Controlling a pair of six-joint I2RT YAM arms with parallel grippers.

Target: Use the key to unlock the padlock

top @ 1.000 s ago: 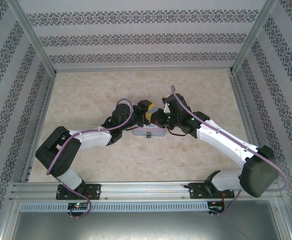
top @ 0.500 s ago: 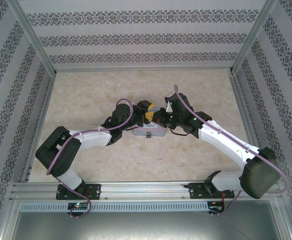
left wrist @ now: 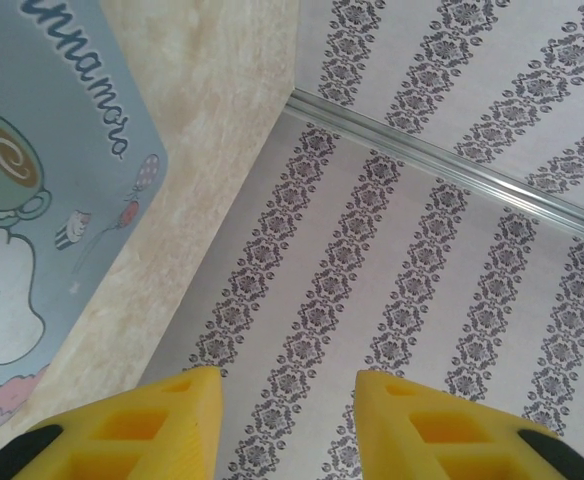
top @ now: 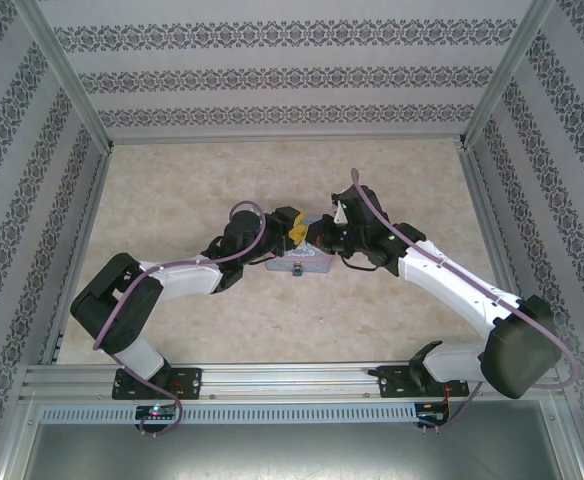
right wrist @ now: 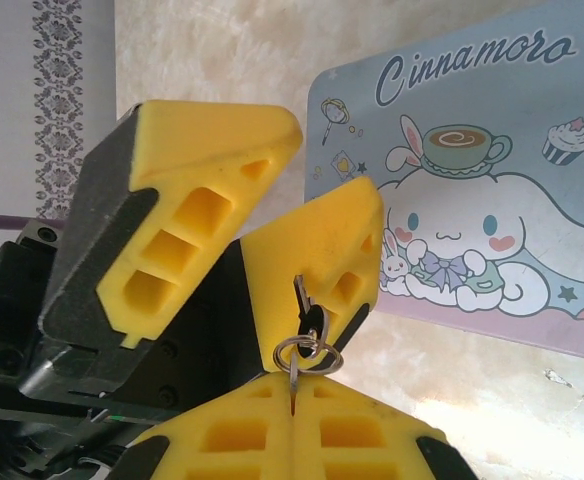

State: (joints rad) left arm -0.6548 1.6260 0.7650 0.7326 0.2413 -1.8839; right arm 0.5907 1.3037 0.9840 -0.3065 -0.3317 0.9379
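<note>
Pastel-blue cartoon tin (right wrist: 472, 180) flat on marbled beige table (top: 172, 190), patterned walls (top: 292, 70)

Top external camera looks down from behind the arm bases (top: 157, 381) across the whole table (top: 172, 190). Both wrist cameras sit close, each taking in the cartoon-printed tin (right wrist: 492, 160).

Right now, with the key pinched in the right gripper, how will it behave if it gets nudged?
The key looks thin and flat, so it probably pivots between the right gripper's shut fingers. Its loose ring likely swings. Smooth metal may slip in that grip.
</note>
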